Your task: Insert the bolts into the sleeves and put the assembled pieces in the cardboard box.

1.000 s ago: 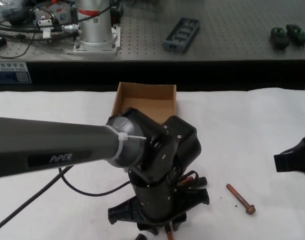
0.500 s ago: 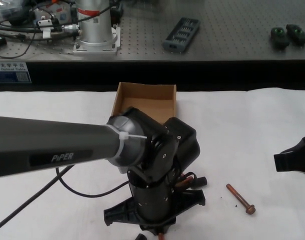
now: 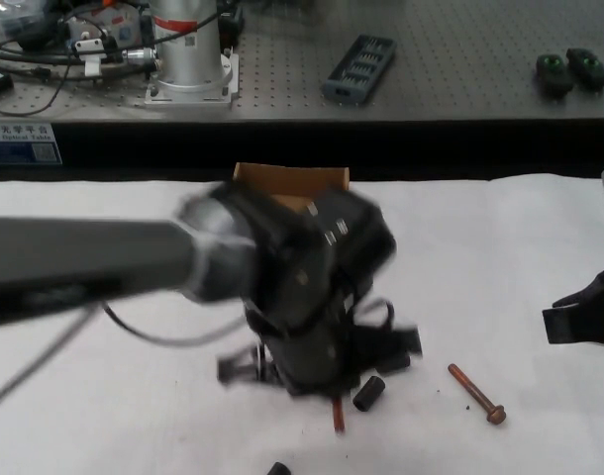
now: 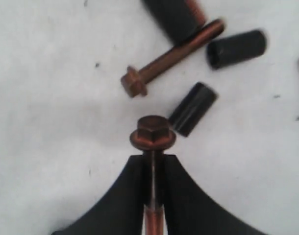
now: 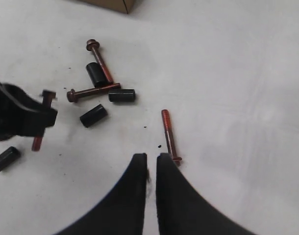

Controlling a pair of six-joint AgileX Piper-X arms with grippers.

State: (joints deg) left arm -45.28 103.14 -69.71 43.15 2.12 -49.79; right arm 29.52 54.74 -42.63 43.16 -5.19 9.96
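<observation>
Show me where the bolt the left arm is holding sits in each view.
High view: bolt sticks out under the left gripper, low in the picture.
Left wrist view: bolt clamped between the jaws, head just past them.
Right wrist view: bolt in the left gripper's jaws, both ends showing.
Landmark: the sleeve lying nearest the bolt.

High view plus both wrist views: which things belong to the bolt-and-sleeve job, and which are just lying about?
Job: bolt held in the left gripper; loose bolts; black sleeves; cardboard box.
Lying about, on the far bench: slotted tray; two black parts; metal column; cables.
</observation>
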